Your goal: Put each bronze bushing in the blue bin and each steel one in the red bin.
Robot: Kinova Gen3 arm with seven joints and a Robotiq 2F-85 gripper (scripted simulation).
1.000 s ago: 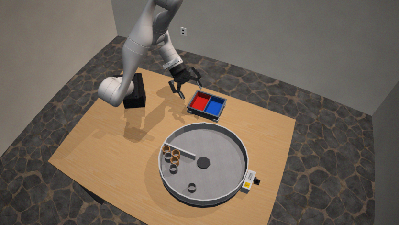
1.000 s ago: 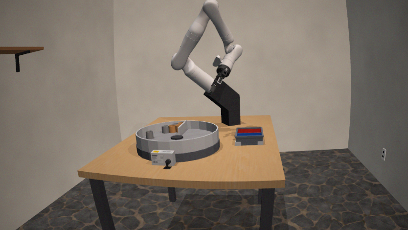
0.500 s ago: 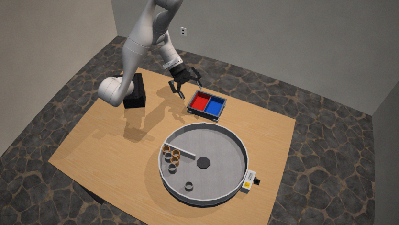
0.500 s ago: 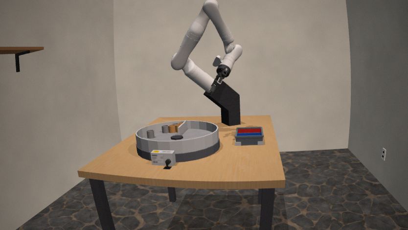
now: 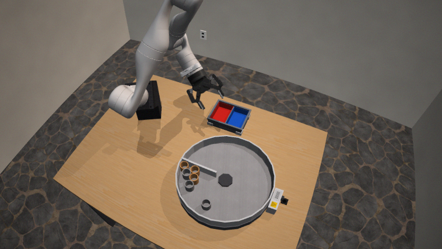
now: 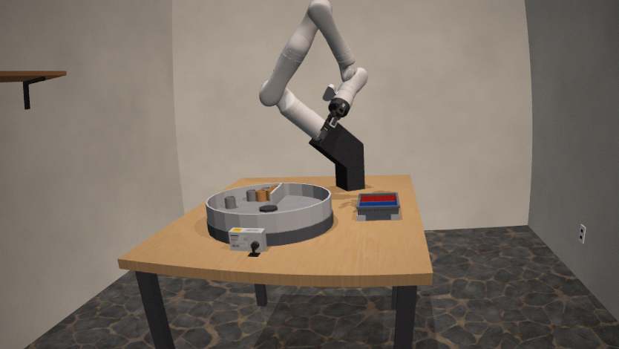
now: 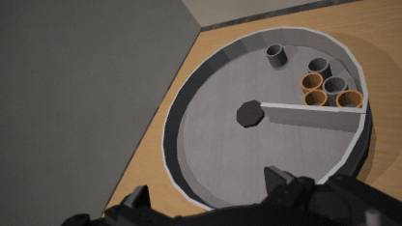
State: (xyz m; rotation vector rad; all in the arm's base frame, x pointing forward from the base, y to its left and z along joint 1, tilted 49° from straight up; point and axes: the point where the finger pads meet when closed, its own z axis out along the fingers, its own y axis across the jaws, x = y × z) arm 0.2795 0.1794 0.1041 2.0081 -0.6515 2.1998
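The grey turntable [image 5: 224, 181] holds three bronze bushings [image 5: 194, 169] and three steel bushings. Two steel ones [image 5: 188, 185] sit with the bronze ones against a white divider bar [image 5: 201, 166] at the tray's left. A lone steel bushing [image 5: 205, 204] stands apart near the front rim. In the wrist view the cluster [image 7: 329, 90] is at the upper right and the lone steel bushing [image 7: 276, 55] above it. My gripper [image 5: 206, 94] is open and empty, high above the table, left of the bins. The red bin [image 5: 221, 112] and the blue bin [image 5: 237, 118] look empty.
The arm's black base block [image 5: 150, 100] stands at the table's back left. A white control box [image 5: 274, 201] with a knob is fixed to the turntable's right side. A black octagonal hub [image 5: 224, 179] marks the turntable's centre.
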